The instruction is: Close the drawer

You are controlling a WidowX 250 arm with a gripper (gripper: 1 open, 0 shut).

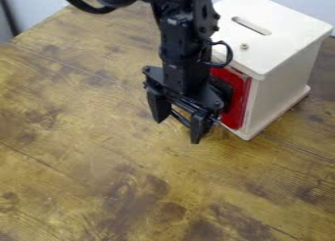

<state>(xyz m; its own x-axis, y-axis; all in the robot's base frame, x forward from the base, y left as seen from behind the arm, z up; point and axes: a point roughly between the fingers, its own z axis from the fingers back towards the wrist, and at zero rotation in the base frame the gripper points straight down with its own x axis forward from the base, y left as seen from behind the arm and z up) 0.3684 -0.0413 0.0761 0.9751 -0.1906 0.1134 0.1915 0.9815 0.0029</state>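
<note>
The drawer (230,94) has a red front with a black panel and sits in the left face of a cream-white box (272,49). Only a strip of the red front shows; the black loop handle is mostly hidden behind my arm. My black gripper (181,121) hangs directly in front of the drawer front, fingers pointing down toward the table. Its two fingers (163,112) stand apart, open and empty. The gripper body looks a little way off from the drawer front. I cannot tell how far the drawer stands out.
The box stands at the back right of a worn wooden table (92,176). One slot marks the box top. A dark object (7,15) shows at the far left edge.
</note>
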